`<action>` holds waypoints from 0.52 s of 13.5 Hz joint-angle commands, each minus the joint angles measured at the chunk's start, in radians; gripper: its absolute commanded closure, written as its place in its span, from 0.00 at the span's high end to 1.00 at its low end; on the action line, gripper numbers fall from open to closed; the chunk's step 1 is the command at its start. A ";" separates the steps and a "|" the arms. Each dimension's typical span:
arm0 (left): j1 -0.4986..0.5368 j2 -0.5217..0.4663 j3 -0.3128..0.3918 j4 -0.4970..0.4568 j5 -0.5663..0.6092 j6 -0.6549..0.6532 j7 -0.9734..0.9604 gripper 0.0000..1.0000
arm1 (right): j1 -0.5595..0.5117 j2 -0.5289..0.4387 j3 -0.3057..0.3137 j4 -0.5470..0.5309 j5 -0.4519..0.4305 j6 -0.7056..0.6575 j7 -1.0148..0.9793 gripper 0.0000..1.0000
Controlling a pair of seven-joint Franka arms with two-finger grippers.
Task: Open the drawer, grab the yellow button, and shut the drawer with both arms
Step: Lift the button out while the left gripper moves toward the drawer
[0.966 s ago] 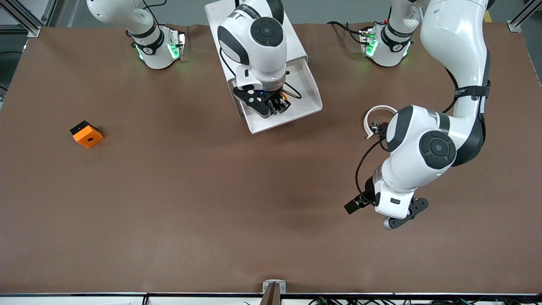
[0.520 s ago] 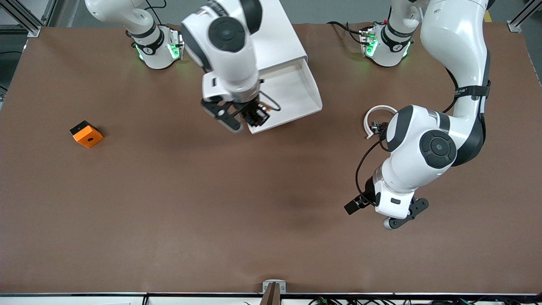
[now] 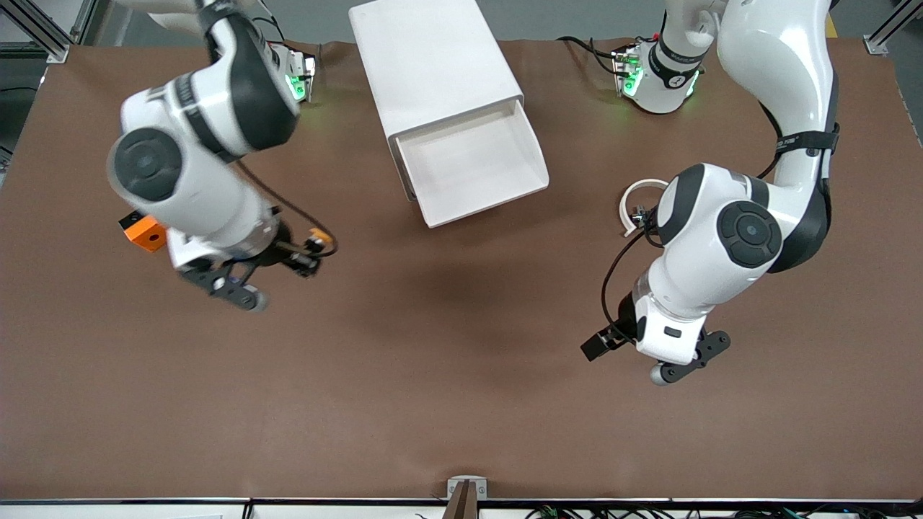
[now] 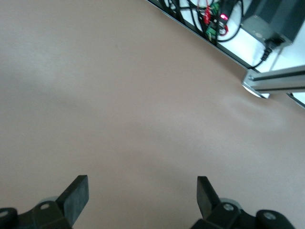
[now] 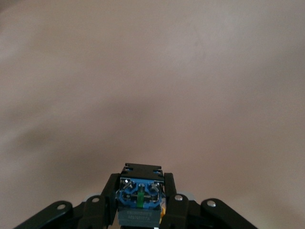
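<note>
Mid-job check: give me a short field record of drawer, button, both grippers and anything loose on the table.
drawer: top one, pulled open, tray empty
button: clamped in the right gripper
right gripper: over bare table toward the right arm's end
left gripper: open, empty, over bare table; arm waits
orange block: on the table, partly hidden by the right arm
white arc: on the table beside the left arm

High front camera faces both arm bases across the whole table (image 3: 461, 375). Both wrist cameras look down from well above, mostly at bare tabletop, which the front view shares.
</note>
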 commanded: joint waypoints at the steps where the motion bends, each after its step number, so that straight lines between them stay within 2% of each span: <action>1: -0.004 -0.006 -0.017 -0.014 0.019 0.029 0.008 1.00 | -0.120 -0.002 0.018 -0.046 0.017 0.041 -0.223 0.00; 4: -0.006 0.003 -0.018 -0.014 0.016 0.029 0.011 1.00 | -0.235 0.026 0.016 -0.097 0.003 0.124 -0.448 0.00; 7: -0.007 0.003 -0.020 -0.024 0.015 0.029 0.010 1.00 | -0.312 0.073 0.016 -0.137 -0.057 0.222 -0.549 0.00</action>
